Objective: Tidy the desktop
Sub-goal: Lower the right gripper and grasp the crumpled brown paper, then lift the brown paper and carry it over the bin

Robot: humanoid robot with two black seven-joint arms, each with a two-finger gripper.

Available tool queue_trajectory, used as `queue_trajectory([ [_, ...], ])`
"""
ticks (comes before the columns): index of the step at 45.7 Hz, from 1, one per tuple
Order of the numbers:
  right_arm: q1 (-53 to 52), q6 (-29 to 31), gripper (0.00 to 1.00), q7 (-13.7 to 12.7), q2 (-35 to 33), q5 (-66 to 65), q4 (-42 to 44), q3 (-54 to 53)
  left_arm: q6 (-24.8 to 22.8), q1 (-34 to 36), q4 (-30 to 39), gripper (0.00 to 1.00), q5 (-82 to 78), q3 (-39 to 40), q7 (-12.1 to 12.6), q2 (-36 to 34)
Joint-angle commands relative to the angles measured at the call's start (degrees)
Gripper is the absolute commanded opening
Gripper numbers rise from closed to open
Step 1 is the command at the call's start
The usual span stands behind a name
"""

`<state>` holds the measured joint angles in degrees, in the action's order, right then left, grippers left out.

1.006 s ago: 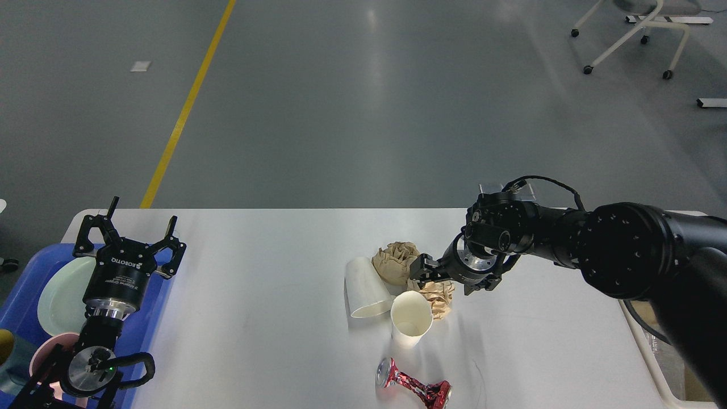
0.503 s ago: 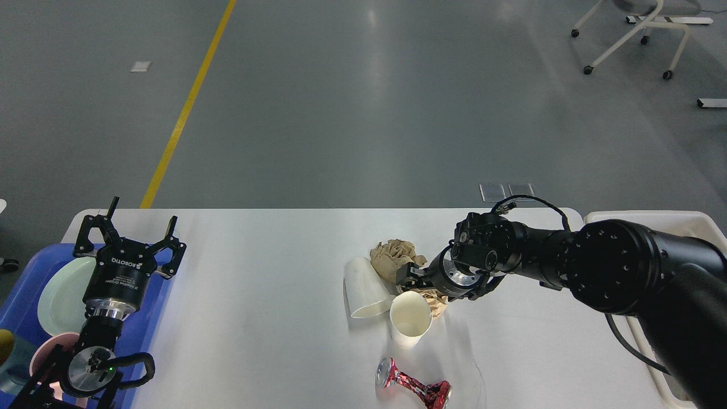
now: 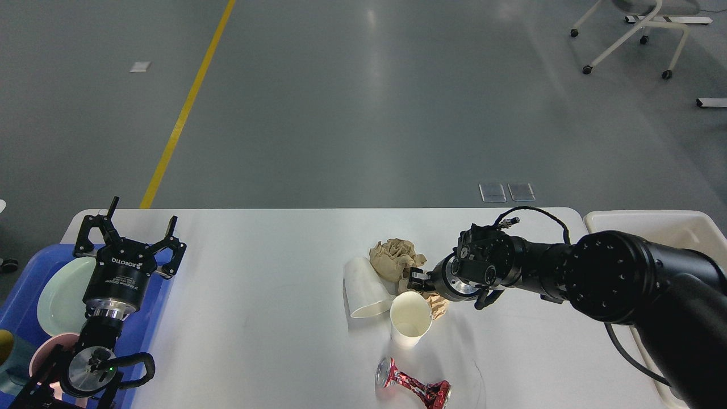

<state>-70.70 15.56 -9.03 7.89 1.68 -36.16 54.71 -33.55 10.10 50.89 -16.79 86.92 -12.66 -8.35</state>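
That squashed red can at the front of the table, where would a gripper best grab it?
Probably at the pinched waist of the crushed red can, coming straight down from above. It lies flat on the desktop, ends flared, the middle narrowest, with open space around it.

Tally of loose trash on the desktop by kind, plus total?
On the desktop:
Paper cups: 2, one lying on its side and one upright
Crumpled brown paper wads: 2, one farther back, one mostly hidden under the right hand
Crushed red can: 1
Total: 5
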Motion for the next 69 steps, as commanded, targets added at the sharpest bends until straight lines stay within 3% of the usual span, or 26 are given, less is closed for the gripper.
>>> queue_trajectory([
  [1,0.2,0.4,0.16,0.0,0.0,0.0,-0.3,0.0,0.0,0.1,0.0,0.96,0.0,0.0,0.0,0.0],
  [6,0.2,0.5,0.0,-0.4,-0.1,0.0,-0.5,0.1,0.0,0.0,0.0,0.96,0.0,0.0,0.0,0.0],
  [23,-0.1,-0.3,0.0,-1.9,-0.9,1.1,-0.4,0.0,0.0,0.0,0.0,0.96,0.0,0.0,0.0,0.0],
  [33,-2.0,2.4,0.0,-2.7,-3.1,1.0,-0.9,0.1,0.0,0.0,0.0,0.96,0.0,0.0,0.0,0.0],
  [51,-19.7,13.2,0.0,-2.7,-16.6,0.4,-17.1,2.2,0.1,0.0,0.0,0.96,0.0,0.0,0.1,0.0],
  [69,-50.3,27.1,0.0,-2.0,-25.2,-1.1,-38.2,9.4,0.0,0.0,0.0,0.96,0.0,0.0,0.1,0.0],
])
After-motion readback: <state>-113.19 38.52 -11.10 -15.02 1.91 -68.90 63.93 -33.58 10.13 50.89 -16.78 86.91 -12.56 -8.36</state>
